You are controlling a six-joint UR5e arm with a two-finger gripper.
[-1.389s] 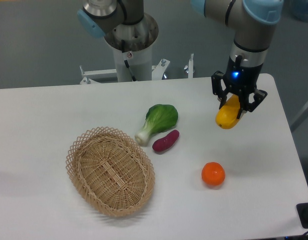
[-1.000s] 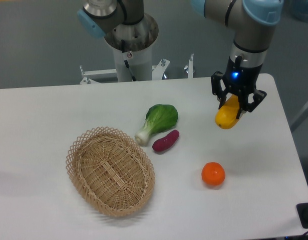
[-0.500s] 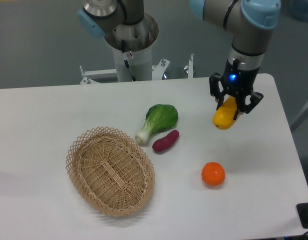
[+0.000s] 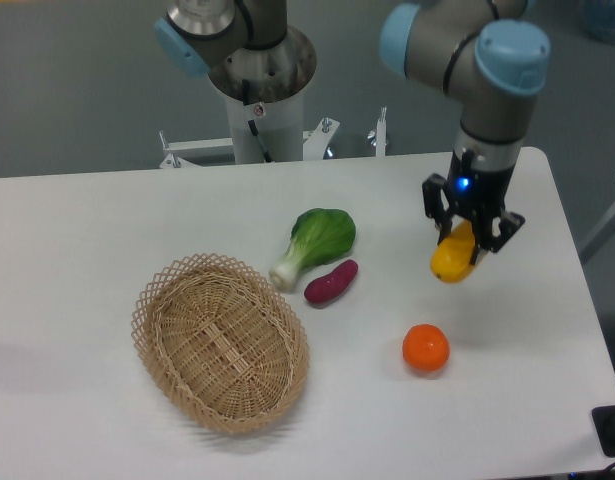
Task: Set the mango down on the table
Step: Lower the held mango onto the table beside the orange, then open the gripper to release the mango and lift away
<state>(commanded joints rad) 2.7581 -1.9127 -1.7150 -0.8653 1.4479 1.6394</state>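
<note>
No writing is showing anywhere. The claw [image 4: 471, 243] is clamping the mango [image 4: 455, 257] over the right part of the worktop [image 4: 107, 220], above the orange [image 4: 426, 347]. Since a moment ago, claw and mango are sitting lower.

Upper end of the mango [image 4: 455, 258] is hidden between the fingers of the gripper [image 4: 471, 238] — contact points not visible. The mango's lower end hangs well above the table [image 4: 107, 220]. Table's near edge and bottom corners cut off by the frame. A dark object [image 4: 612, 432] at the bottom right is cropped — unidentifiable. Second arm [image 4: 222, 25] is cut off at the top. Bok choy's [image 4: 314, 242] stem end partly overlaps the basket [image 4: 221, 342] rim; contact unclear.
</note>
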